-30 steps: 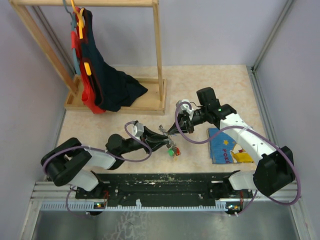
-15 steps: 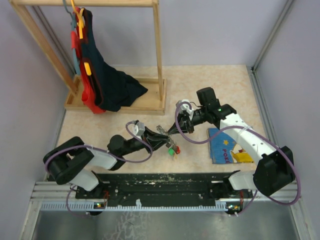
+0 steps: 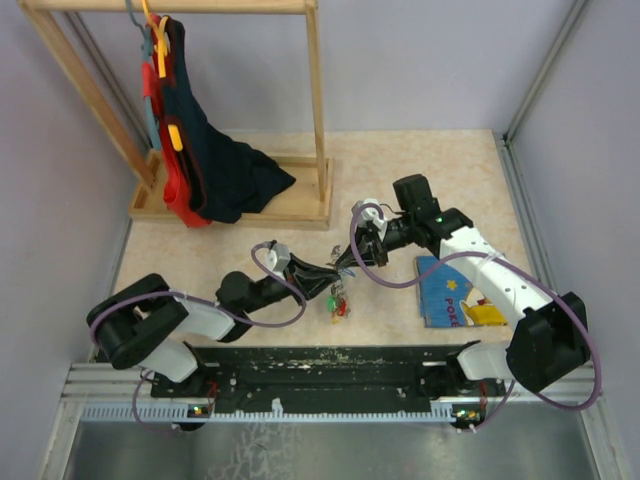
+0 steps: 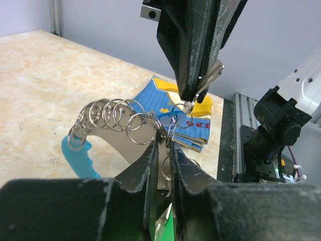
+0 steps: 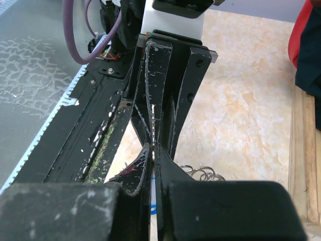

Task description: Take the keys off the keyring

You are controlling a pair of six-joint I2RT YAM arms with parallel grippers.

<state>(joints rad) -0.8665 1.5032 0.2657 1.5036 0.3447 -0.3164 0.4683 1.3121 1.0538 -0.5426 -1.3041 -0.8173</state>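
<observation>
Left wrist view: keyring (image 4: 113, 114) strung across frame centre. Left gripper (image 4: 163, 150) fingers nearly together on ring link; right gripper (image 4: 188, 98) fingers clamped together on chain end. Keys (image 3: 339, 302) dangle attached; none removed yet.

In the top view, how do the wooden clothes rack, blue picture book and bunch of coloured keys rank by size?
1. wooden clothes rack
2. blue picture book
3. bunch of coloured keys, far smallest

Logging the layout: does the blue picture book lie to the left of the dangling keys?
No, in the top view the blue picture book lies well to the right of the keys.
</observation>
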